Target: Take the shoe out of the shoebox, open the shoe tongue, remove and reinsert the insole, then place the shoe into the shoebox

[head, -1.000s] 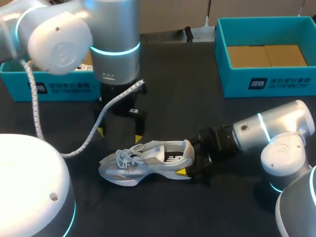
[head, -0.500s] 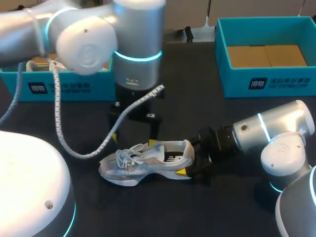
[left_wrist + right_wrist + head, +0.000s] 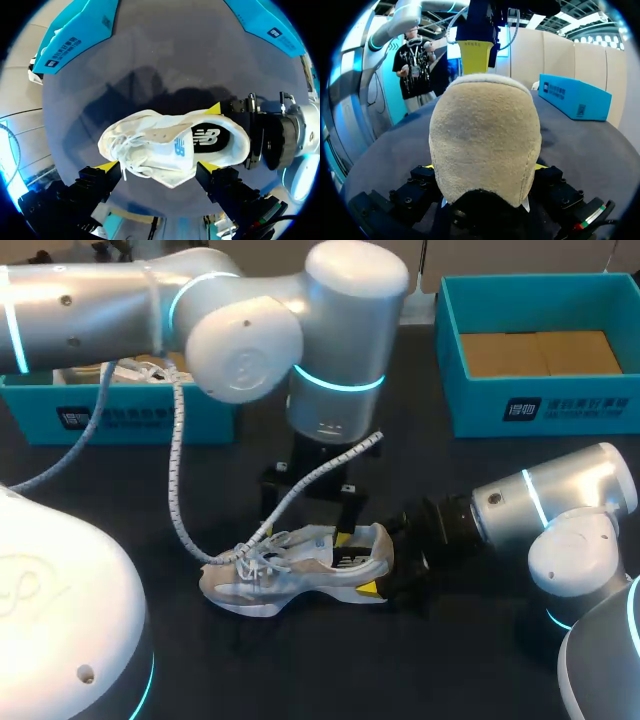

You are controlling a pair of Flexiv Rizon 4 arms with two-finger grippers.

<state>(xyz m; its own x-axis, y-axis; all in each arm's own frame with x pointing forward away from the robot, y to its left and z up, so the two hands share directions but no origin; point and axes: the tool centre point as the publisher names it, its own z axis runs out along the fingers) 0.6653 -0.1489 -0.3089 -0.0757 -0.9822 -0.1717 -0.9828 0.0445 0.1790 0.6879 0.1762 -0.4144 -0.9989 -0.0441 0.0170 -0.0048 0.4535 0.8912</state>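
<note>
Shoe [image 3: 300,565], white with grey panels, rests on the dark worktop [image 3: 420,470], outside both teal boxes. The right jaws pinch its heel from two sides, a yellow tip pressed against each flank of the tan heel, so the toe points straight away from them. The left jaws hang above the middle of the shoe, spread wide, with the yellow tips spaced along its length. The laces [image 3: 122,150] lie next to one finger and the open collar with its dark insole [image 3: 207,140] nearer the other. One teal box [image 3: 540,410], brown inside, sits well apart from the right jaws, off to their side. The other teal box [image 3: 130,420] is well apart from the left jaws, out beyond the toe.
</note>
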